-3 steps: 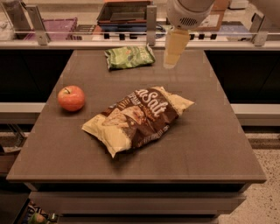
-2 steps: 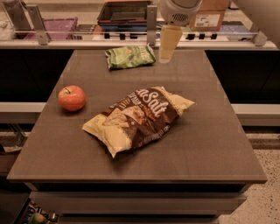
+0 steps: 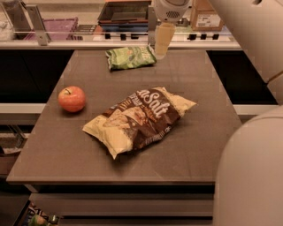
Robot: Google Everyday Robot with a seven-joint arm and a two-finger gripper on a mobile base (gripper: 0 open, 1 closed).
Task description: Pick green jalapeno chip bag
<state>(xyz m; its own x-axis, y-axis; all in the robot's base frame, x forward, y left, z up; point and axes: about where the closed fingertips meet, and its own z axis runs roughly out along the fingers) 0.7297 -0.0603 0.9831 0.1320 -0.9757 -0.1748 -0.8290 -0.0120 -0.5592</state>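
The green jalapeno chip bag [image 3: 130,57] is a small crinkled green bag with pale print, lying flat at the far middle of the brown table [image 3: 199,145]. My gripper [image 3: 162,46] hangs down from above at the table's far edge, just to the right of the green bag's right end and slightly above it. It holds nothing that I can see. A larger brown-and-cream chip bag [image 3: 140,119] lies in the middle of the table, nearer to me.
A red apple [image 3: 72,98] sits on the left side of the table. A counter rail with bins, a dark tray [image 3: 126,13] and a cardboard box [image 3: 205,15] runs behind the table. My pale arm [image 3: 252,167] fills the right foreground.
My gripper has moved left and farther back, from right of the green bag to close beside its right end. The bags and apple have not moved.
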